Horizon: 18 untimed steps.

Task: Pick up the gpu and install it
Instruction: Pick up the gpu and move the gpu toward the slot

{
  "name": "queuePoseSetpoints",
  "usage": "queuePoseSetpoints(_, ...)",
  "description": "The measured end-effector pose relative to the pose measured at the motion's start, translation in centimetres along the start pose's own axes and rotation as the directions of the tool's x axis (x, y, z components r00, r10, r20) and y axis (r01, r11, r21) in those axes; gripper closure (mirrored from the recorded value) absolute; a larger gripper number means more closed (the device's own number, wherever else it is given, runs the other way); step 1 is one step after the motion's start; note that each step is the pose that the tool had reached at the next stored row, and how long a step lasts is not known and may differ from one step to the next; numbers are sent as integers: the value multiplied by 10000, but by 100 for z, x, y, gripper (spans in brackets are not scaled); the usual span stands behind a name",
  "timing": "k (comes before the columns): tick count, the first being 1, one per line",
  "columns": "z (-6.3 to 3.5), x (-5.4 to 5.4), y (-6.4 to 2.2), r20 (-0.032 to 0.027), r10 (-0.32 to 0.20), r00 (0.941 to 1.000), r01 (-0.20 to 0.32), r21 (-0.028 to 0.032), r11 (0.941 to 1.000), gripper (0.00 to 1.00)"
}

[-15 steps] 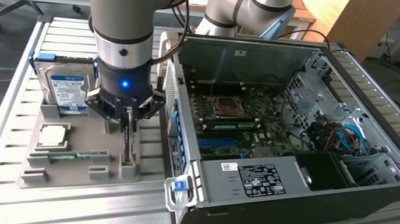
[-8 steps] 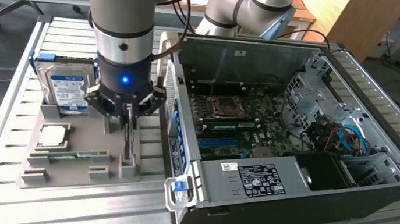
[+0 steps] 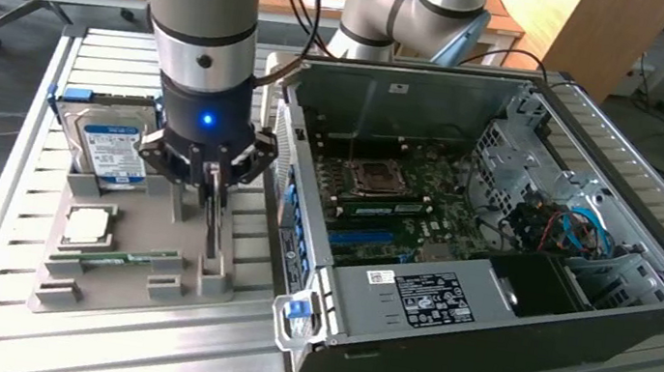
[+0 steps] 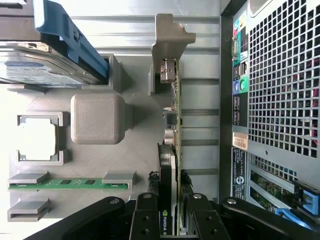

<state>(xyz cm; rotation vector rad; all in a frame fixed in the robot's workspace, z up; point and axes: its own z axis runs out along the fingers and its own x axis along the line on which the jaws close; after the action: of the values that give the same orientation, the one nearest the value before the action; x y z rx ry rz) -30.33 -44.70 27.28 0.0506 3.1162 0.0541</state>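
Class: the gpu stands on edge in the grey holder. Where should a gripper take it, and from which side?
Probably its upper edge, pinched across the two flat faces, from straight above: the gpu stands upright in a slot of the grey holder, bottom edge seated, both faces free.

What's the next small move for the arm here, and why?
Probably lift straight up: the claw looks closed on the gpu, which stands on edge in the gray holder, so a sideways pull might jam it.

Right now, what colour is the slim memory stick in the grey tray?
Green: the slim flat memory stick shows best in the wrist view.
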Motion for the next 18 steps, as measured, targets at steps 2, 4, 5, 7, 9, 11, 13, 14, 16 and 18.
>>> queuePoseSetpoints(2,-42,-1,1,0,0,10000,0,0,10000,73)
queuePoseSetpoints(4,-82,-2,3,1,1,10000,-1,0,10000,73)
queuePoseSetpoints(5,-103,-2,4,0,0,10000,0,0,10000,73)
queuePoseSetpoints(7,-139,-3,5,1,0,10000,0,-1,10000,73)
queuePoseSetpoints(9,-163,-4,6,0,0,10000,0,-1,10000,73)
queuePoseSetpoints(11,-165,-4,6,3,0,10000,0,-3,10000,73)
queuePoseSetpoints(13,-166,-4,6,2,0,10000,0,-2,10000,73)
queuePoseSetpoints(14,-167,-4,6,0,0,10000,0,-1,10000,73)
queuePoseSetpoints(16,-167,-4,6,0,0,10000,0,-1,10000,73)
queuePoseSetpoints(18,-167,-4,6,0,0,10000,0,-1,10000,73)
